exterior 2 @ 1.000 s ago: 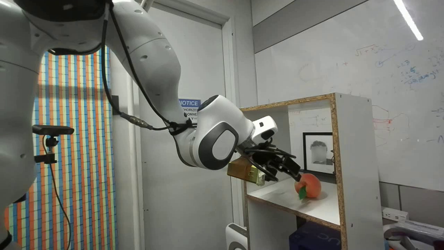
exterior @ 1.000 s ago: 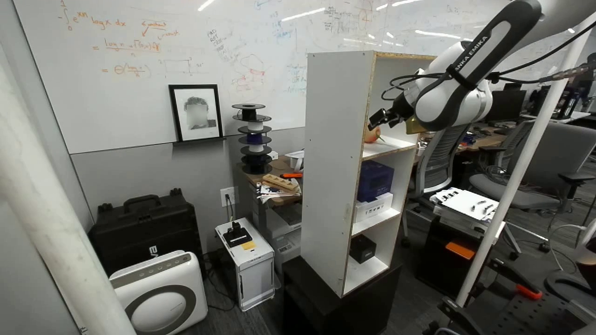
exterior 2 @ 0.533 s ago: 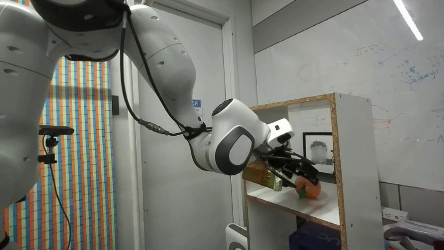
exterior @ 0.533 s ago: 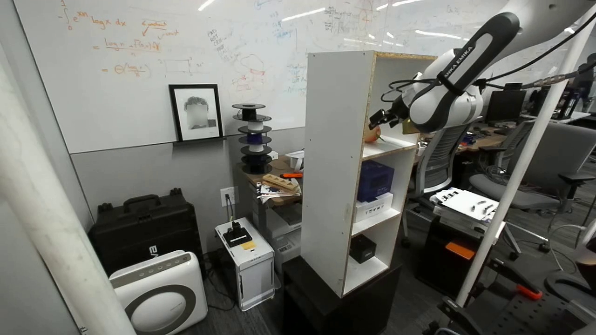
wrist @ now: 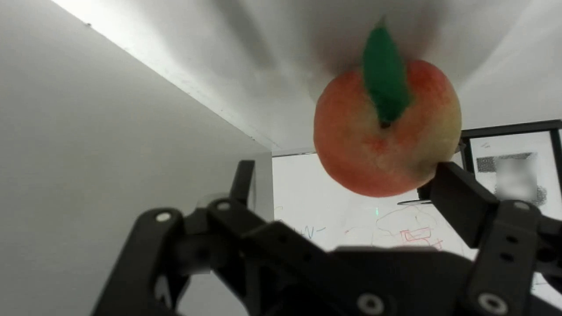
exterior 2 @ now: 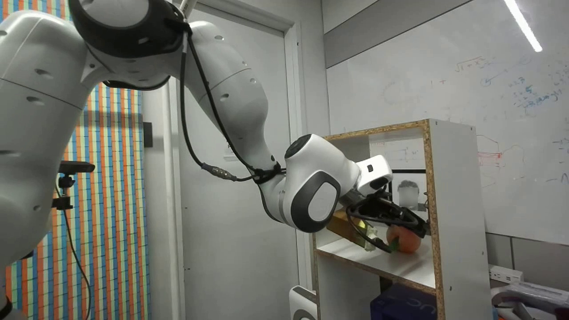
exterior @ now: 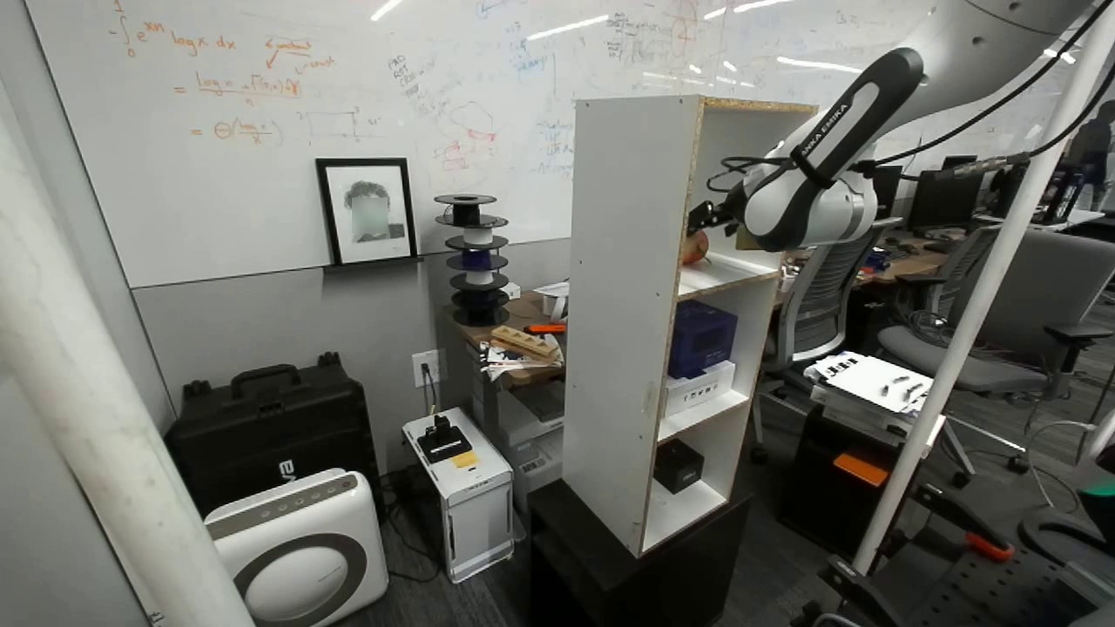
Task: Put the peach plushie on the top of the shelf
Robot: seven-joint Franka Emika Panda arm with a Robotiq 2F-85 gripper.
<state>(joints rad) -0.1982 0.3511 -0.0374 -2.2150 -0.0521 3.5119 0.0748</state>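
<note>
The peach plushie (exterior 2: pixel 405 240), orange-red with a green leaf, lies in the upper compartment of the white shelf (exterior: pixel 629 305). The shelf also shows in an exterior view (exterior 2: pixel 460 213), and the plushie, partly covered, in an exterior view (exterior: pixel 695 250). The shelf's top lies above my hand. My gripper (exterior 2: pixel 403 236) is open inside this compartment, its fingers around the plushie. In the wrist view, upside down, the plushie (wrist: pixel 351 145) sits between the open fingers of the gripper (wrist: pixel 347 182), against or very near the right finger, with a gap to the left one.
A dark blue box (exterior: pixel 701 338) on a white box (exterior: pixel 699 390) fills the middle compartment, and a black cube (exterior: pixel 678 466) stands in the lowest. A gold block (exterior 2: pixel 349 227) rides on my wrist. The shelf's side wall (wrist: pixel 109 175) is near the left finger.
My arm has moved forward into the upper compartment, bringing the open fingers from in front of the plushie to around it. The plushie has shifted slightly deeper.
</note>
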